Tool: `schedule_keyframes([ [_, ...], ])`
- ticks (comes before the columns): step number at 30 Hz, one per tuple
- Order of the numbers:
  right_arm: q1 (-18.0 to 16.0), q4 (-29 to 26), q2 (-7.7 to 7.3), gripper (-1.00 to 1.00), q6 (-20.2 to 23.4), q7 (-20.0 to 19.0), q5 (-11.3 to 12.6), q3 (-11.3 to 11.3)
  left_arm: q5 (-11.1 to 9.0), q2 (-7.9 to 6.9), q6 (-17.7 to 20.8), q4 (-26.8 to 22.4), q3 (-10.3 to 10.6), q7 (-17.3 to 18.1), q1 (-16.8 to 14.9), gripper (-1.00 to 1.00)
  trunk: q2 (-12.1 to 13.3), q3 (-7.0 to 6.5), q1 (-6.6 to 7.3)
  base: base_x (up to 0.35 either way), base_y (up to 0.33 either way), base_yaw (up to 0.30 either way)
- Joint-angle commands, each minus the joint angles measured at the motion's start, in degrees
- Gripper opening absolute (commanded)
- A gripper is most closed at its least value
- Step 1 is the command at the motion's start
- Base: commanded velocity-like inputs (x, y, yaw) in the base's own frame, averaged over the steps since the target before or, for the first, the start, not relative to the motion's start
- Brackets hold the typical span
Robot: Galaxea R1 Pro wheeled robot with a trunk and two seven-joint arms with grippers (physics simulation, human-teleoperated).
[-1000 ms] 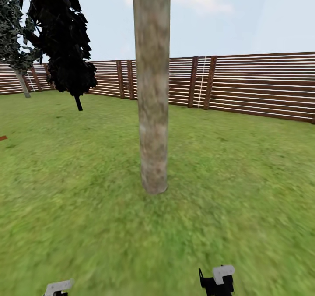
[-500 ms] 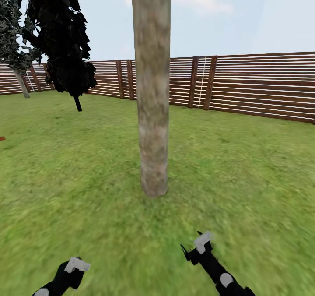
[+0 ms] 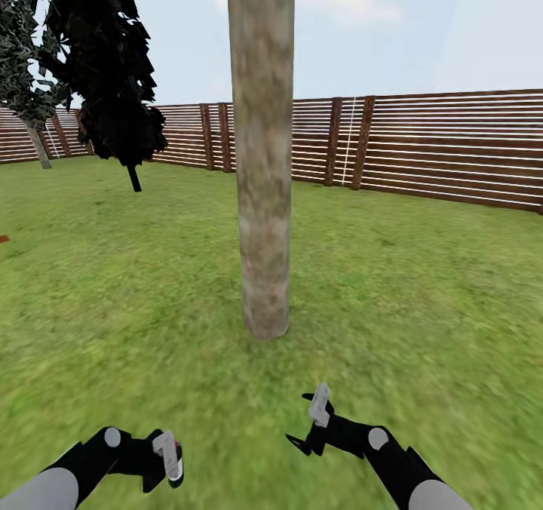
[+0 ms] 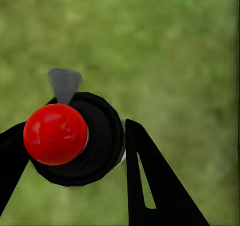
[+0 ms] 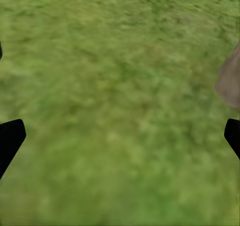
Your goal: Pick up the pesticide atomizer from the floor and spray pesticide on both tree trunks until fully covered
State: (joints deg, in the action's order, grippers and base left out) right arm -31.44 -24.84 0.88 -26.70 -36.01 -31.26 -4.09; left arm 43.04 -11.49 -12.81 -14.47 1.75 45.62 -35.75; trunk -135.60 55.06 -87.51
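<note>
One tree trunk point(image 3: 261, 193), a thick mottled grey-brown column, rises from the garden lawn point(image 3: 422, 291) straight ahead of me. Its crown is above the picture. The pesticide atomizer point(image 4: 56, 134) has a black round body, a red knob on top and a grey nozzle tip. My left gripper point(image 4: 75, 136) is shut on it, one black finger point(image 4: 150, 186) on each side. In the head view the atomizer point(image 3: 177, 450) sits low and left of the trunk. My right gripper point(image 3: 305, 422) hangs open over grass, right of the trunk's base point(image 5: 230, 83). No spray cloud is visible.
A reddish-brown slat fence point(image 3: 445, 148) rings the lawn behind the trunk. A dark narrow tree point(image 3: 109, 72) stands at the back left, and a pale-trunked tree point(image 3: 34, 144) stands by the far-left fence. Open grass lies on both sides of the trunk.
Both arms have come up and forward into the head view, the left one carrying the atomizer. The trunk and fence hold their places.
</note>
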Motion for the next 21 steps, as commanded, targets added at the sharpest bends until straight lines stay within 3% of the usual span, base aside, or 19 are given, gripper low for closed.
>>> schedule_keyframes([
  [1,0.0,0.0,0.11,1.0,-0.3,-0.5,-0.8,-0.1,0.2,0.31,-0.2,-0.2,1.1,0.7,0.0,-1.0,0.0,0.05,0.01,0.0,0.0,0.0],
  [5,0.0,-0.1,1.19,1.0,0.1,-4.9,-2.5,-2.0,0.3,2.54,0.0,-0.4,6.1,1.9,0.0,-1.0,0.0,0.05,0.01,0.0,0.0,0.0],
  [6,0.0,-0.2,1.43,-1.0,0.2,-5.8,-2.7,-2.4,0.3,4.46,0.0,-0.5,7.9,2.0,0.0,-1.0,0.0,0.05,0.01,0.0,0.0,0.0],
  [9,0.0,-1.1,1.81,-1.0,0.2,-6.1,-2.8,-2.5,0.3,6.25,0.1,-0.5,10.5,2.1,-0.1,-1.0,0.0,0.05,0.01,0.0,0.0,0.0],
  [13,0.0,-1.6,2.8,-1.0,0.3,-6.2,-2.8,-3.0,0.4,8.17,0.1,-0.5,11.2,2.1,-0.1,-1.0,0.0,0.05,0.01,0.0,0.0,0.0],
  [15,0.0,-1.7,3.2,-1.0,0.3,-6.2,-2.8,-4.4,0.5,9.14,0.1,-0.6,11.2,2.1,-0.1,-1.0,0.0,0.05,0.01,0.0,0.0,0.0],
  [16,0.0,-1.7,3.5,-1.0,0.3,-6.2,-2.8,-5.3,1.5,9.63,0.1,-0.6,11.3,2.1,-0.1,-1.0,0.0,0.05,0.01,0.0,0.0,0.0],
  [18,0.0,-1.6,4.0,-1.0,0.3,-6.2,-2.8,-6.3,5.9,10.94,0.2,-0.5,11.1,2.1,-0.1,-1.0,0.0,0.05,0.01,0.0,0.0,0.0],
  [21,0.0,-1.6,4.3,-1.0,0.3,-6.2,-2.8,-6.6,7.5,12.25,0.9,-1.6,11.0,2.1,-0.3,-1.0,0.0,0.05,0.01,0.0,0.0,0.0],
])
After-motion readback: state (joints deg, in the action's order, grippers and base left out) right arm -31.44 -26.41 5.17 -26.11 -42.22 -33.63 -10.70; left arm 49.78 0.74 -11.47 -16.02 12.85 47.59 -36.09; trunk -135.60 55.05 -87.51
